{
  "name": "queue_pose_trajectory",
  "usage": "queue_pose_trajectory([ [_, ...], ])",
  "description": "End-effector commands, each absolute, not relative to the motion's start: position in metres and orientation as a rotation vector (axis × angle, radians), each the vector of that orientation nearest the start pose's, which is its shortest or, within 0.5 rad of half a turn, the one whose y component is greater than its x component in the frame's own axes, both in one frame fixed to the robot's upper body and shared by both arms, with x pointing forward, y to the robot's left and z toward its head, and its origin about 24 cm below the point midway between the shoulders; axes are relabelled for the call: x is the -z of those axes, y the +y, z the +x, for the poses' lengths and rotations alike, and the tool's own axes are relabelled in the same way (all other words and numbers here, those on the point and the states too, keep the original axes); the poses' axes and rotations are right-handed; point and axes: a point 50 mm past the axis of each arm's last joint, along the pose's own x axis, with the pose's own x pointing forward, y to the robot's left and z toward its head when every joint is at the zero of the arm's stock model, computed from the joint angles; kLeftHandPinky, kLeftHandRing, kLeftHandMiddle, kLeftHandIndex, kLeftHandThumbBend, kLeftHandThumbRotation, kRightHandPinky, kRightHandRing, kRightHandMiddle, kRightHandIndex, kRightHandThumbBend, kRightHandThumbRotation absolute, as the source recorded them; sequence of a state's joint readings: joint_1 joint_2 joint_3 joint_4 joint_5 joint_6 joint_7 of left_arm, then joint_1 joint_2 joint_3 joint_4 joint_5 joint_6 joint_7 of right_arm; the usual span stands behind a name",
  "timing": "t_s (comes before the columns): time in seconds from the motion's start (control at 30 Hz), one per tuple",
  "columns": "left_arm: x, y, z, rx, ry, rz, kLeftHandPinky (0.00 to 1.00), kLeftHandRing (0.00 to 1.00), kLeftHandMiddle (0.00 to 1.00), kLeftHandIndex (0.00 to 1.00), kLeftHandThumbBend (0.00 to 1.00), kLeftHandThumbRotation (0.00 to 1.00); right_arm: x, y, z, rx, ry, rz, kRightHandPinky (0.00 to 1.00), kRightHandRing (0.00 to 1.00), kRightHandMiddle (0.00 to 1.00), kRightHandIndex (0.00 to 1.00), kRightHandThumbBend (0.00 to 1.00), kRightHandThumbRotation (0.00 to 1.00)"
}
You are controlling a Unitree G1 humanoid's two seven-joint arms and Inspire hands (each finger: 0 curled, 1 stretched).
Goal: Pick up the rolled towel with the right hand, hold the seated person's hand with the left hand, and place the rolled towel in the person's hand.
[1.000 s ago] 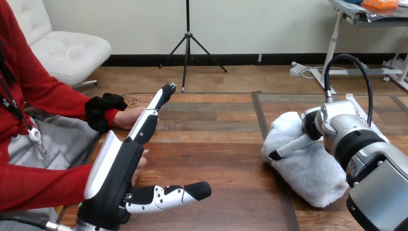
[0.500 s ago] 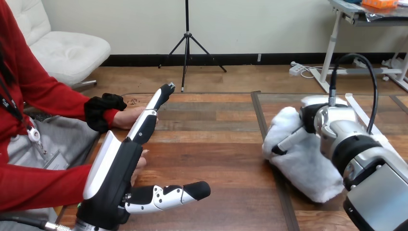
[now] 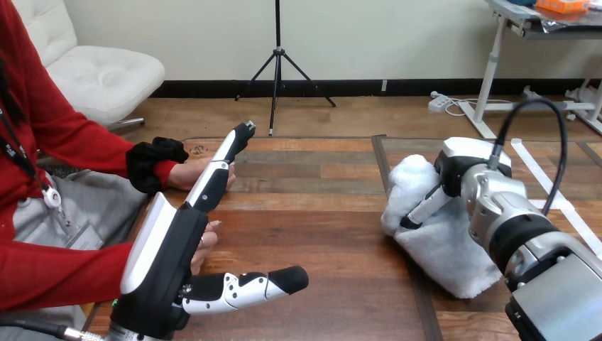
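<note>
The white rolled towel (image 3: 441, 250) lies at the table's right. My right hand (image 3: 463, 169) sits on its top, with the thumb (image 3: 424, 209) pressed down its left side and the fingers wrapped over the far side. My left hand (image 3: 167, 256) stands edge-up at the left, fingers straight and pointing away, thumb stretched out to the right. The person's hand with the black cuff (image 3: 184, 173) rests on the table just behind those fingers, touching them. The person's other hand (image 3: 206, 239) shows beside my left palm; no finger of mine curls round either.
The wooden table (image 3: 312, 213) has a dark seam running front to back just left of the towel. The person sits at the left edge, both forearms in red sleeves reaching onto the table.
My right hand has turned and shifted a little left, taking the towel with it. The left hand and the person's hands have stayed about where they were.
</note>
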State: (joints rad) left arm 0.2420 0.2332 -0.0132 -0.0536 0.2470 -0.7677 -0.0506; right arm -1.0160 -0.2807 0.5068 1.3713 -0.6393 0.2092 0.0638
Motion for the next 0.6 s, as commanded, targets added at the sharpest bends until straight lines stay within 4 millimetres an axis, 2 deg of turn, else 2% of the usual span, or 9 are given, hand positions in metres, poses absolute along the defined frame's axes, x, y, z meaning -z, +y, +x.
queue_pose_trajectory([
  [0.0,-0.0872,0.1692,0.1901,0.209,-0.635,0.47,0.94,0.95,0.96,0.97,1.0,0.58,-0.0764,-0.1842,0.3971,-0.122,0.421,-1.316,0.21,0.31,0.44,0.57,0.89,0.0],
  [0.17,-0.0875,0.1699,0.1906,0.211,-0.636,0.471,0.94,0.95,0.95,0.97,1.0,0.58,-0.0761,-0.1876,0.3964,-0.093,0.37,-1.208,0.23,0.31,0.41,0.5,0.9,0.0],
  [0.57,-0.0881,0.171,0.191,0.212,-0.635,0.483,0.94,0.95,0.96,0.97,1.0,0.59,-0.0775,-0.1926,0.3946,-0.048,0.267,-1.066,0.23,0.3,0.39,0.45,0.91,0.0],
])
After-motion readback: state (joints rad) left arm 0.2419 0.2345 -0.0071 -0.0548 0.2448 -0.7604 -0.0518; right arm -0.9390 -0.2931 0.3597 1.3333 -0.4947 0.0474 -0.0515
